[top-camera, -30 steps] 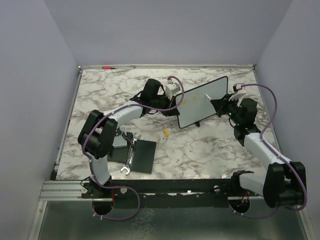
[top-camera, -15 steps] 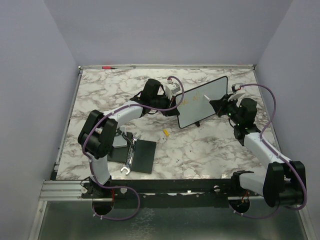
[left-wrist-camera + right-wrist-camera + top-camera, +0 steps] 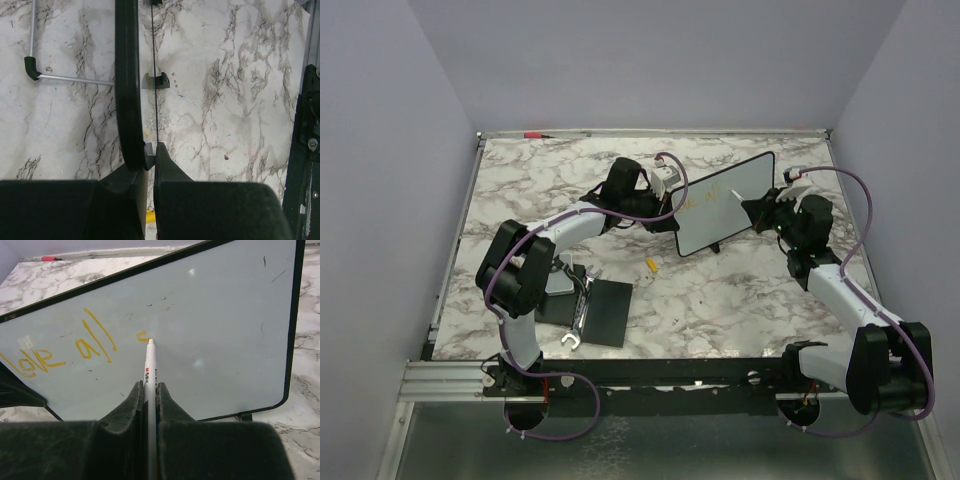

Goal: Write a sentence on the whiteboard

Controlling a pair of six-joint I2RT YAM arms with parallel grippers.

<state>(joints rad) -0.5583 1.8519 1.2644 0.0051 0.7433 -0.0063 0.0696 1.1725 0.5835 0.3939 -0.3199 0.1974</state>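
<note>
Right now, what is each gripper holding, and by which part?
The left gripper pinches the whiteboard by its black frame at one side edge. The right gripper holds a white marker by its barrel, tip pointing at the board.

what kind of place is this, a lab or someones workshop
Most likely a robotics lab test cell: a marble-patterned table boxed in by plain lilac walls, a left arm and right arm bolted at its near edge, and staged props, a whiteboard and a wrench.
</note>
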